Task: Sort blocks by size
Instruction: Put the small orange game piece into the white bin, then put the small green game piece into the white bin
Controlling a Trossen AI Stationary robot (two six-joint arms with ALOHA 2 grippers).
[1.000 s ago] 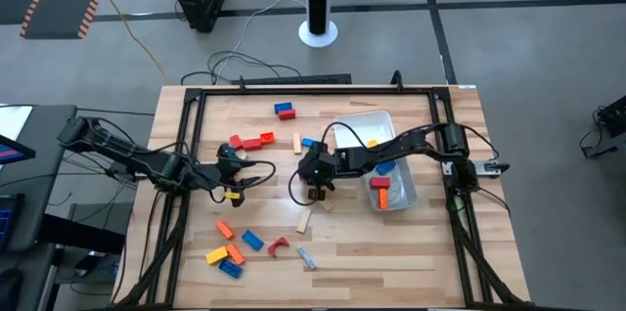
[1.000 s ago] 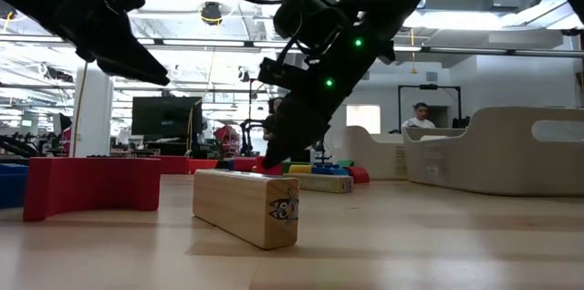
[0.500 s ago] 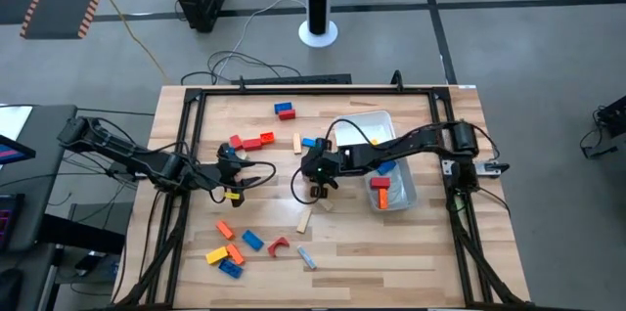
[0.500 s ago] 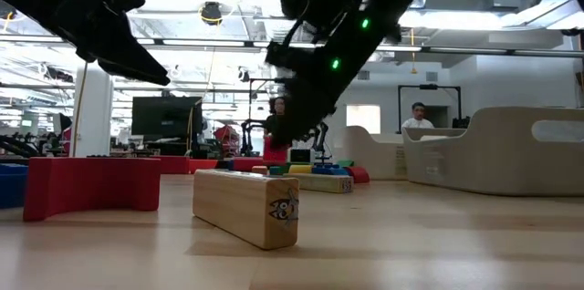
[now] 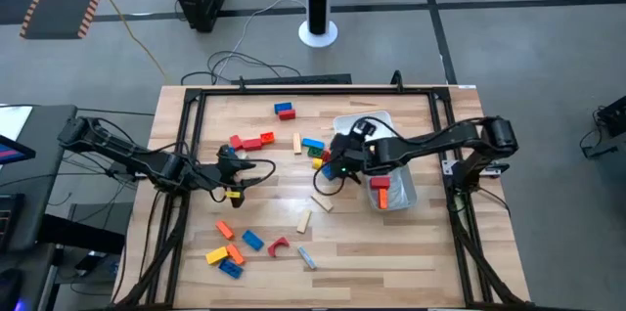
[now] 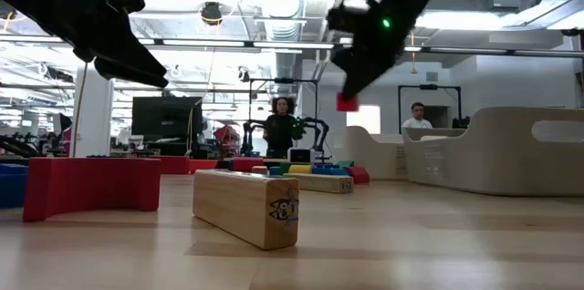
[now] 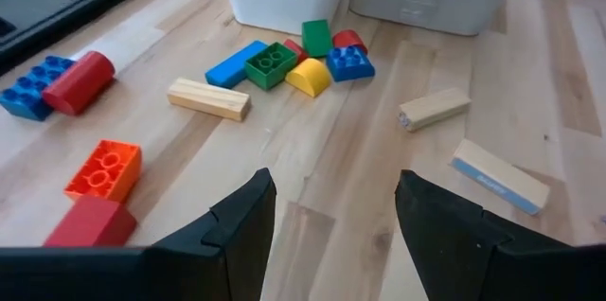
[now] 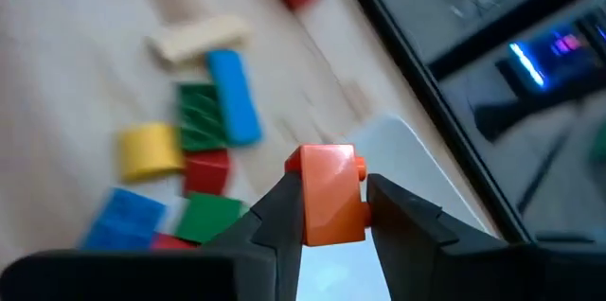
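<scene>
R gripper (image 8: pixel 329 208) is up off the worktop (image 5: pixel 391 238), by the edge of the white tub (image 5: pixel 344 125), fingers (image 8: pixel 284 216) clamped on a small orange-red block (image 8: pixel 329 197); in the low view that block (image 6: pixel 347 102) hangs in the air under the arm, well above the wood. Just below it lies a tight cluster of blocks (image 5: pixel 318 152): blue bar, green, yellow, red, all touching or nearly so. L gripper (image 7: pixel 331 225) is held well up over the worktop's left-centre, fingers (image 7: pixel 244 225) spread apart w/ nothing between them. Its wrist view looks across at the same cluster (image 7: pixel 289 60), a tan bar (image 7: pixel 209 98) beside it, two more tan bars (image 7: pixel 434 109) off to one side, and an orange brick (image 7: pixel 104 168) near a red one. Clear tub (image 5: pixel 396 189) next to the white one holds a red piece and a blue one. More blocks lie scattered at the near-left (image 5: pixel 230 252) and far-centre (image 5: pixel 284 110) of the worktop. Low view: big tan block (image 6: pixel 246 206) and red arch (image 6: pixel 91 188) up close; two people in the room behind.
</scene>
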